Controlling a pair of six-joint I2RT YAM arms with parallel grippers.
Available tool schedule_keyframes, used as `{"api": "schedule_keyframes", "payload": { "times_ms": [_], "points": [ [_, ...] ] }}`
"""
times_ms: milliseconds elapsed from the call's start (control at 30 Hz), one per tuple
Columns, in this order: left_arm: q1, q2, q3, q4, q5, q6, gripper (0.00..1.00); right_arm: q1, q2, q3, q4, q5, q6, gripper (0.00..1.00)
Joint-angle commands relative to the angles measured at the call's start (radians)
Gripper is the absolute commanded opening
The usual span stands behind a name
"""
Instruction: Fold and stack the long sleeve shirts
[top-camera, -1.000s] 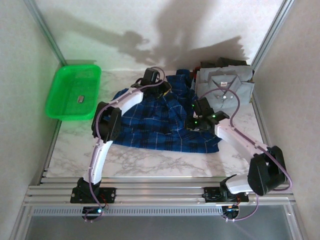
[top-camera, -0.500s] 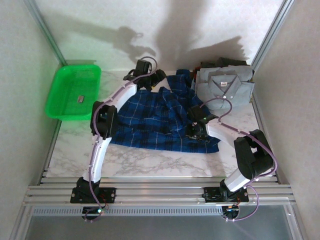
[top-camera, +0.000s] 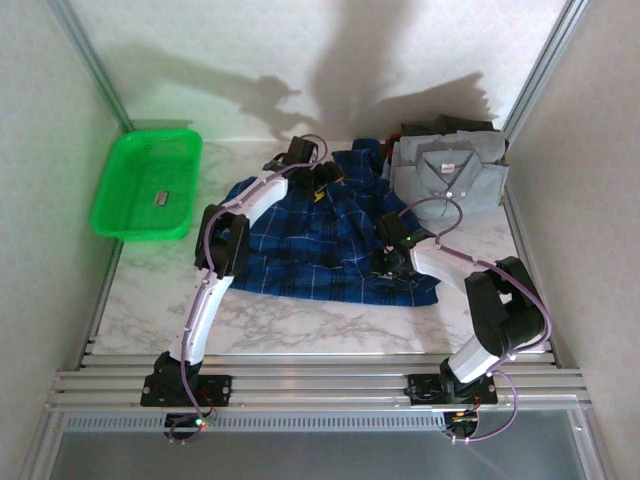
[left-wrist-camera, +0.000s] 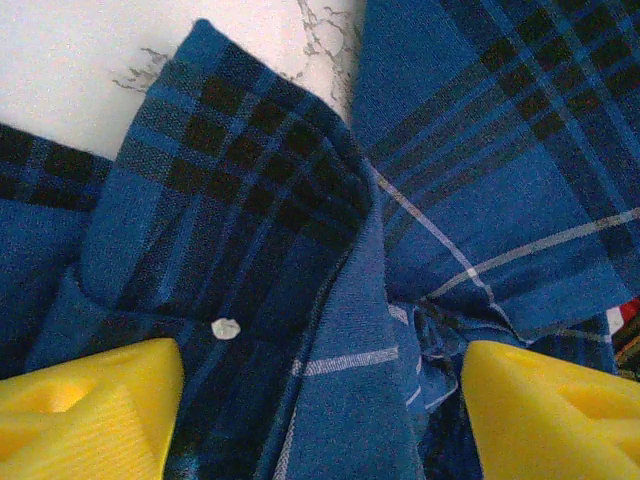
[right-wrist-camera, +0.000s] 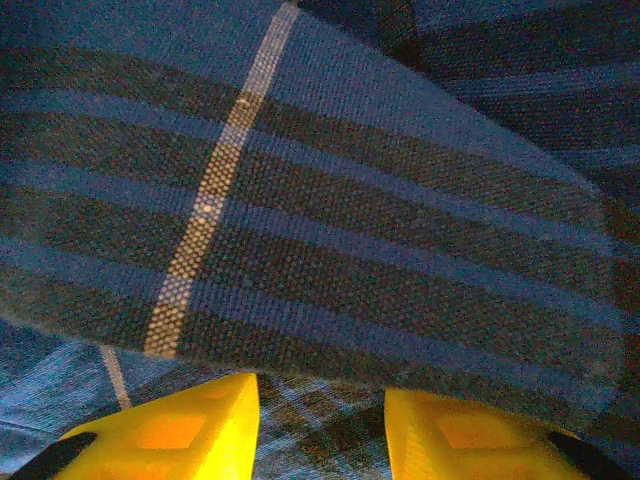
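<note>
The dark blue plaid shirt (top-camera: 310, 240) lies spread and rumpled in the middle of the table. My left gripper (top-camera: 322, 180) hovers low over its collar (left-wrist-camera: 240, 170) and a white button (left-wrist-camera: 226, 328). The yellow fingers (left-wrist-camera: 90, 410) stand wide apart, open, with bunched cloth between them. My right gripper (top-camera: 392, 262) is down on the shirt's right side. Its fingers (right-wrist-camera: 170, 430) stand a little apart over plaid cloth, and a fold (right-wrist-camera: 330, 230) lies just ahead of the tips. The folded grey shirt (top-camera: 450, 172) sits at the back right on darker folded ones (top-camera: 450, 125).
A green plastic basket (top-camera: 120, 185) stands at the far left with a small object (top-camera: 160, 198) inside. Bare marble table (top-camera: 300, 325) runs along the near edge in front of the shirt. Frame posts and walls close in both sides.
My left gripper opened, swung back toward the wall, then came down over the collar again. My right gripper slid nearer along the shirt's right side as its elbow swung in.
</note>
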Motion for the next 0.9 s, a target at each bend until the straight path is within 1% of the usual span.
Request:
{"api": "schedule_keyframes", "payload": {
  "times_ms": [0, 67, 133, 200, 333, 600, 633, 767, 833, 867],
  "points": [
    [-0.002, 0.03, 0.028, -0.006, 0.023, -0.006, 0.65, -0.006, 0.013, 0.005, -0.005, -0.002, -0.021, 0.37],
    [-0.007, 0.022, 0.027, 0.031, 0.046, -0.001, 0.59, -0.006, 0.014, 0.007, -0.008, -0.003, -0.025, 0.37],
    [-0.014, 0.023, 0.032, 0.059, 0.069, -0.003, 0.57, -0.006, 0.016, 0.008, -0.008, -0.003, -0.026, 0.37],
    [-0.013, 0.031, 0.044, 0.049, 0.078, -0.004, 0.54, -0.005, 0.017, 0.01, -0.009, -0.004, -0.026, 0.37],
    [-0.014, 0.029, 0.044, 0.03, 0.089, 0.023, 0.45, -0.006, 0.013, 0.01, -0.011, -0.007, -0.029, 0.36],
    [-0.017, -0.017, 0.045, 0.043, 0.117, 0.086, 0.07, -0.01, 0.001, -0.006, -0.012, 0.007, -0.008, 0.36],
    [-0.021, -0.033, 0.044, 0.058, 0.123, 0.106, 0.06, -0.013, 0.001, -0.01, -0.011, 0.007, 0.007, 0.36],
    [-0.057, -0.124, 0.02, 0.107, 0.112, 0.246, 0.05, -0.037, 0.013, -0.016, -0.015, -0.004, 0.054, 0.35],
    [-0.076, -0.182, -0.04, 0.138, 0.098, 0.306, 0.05, -0.05, 0.021, -0.017, -0.021, -0.004, 0.076, 0.35],
    [-0.085, -0.223, -0.098, 0.178, 0.095, 0.328, 0.05, -0.06, 0.025, -0.018, -0.023, -0.001, 0.088, 0.35]
  ]
}}
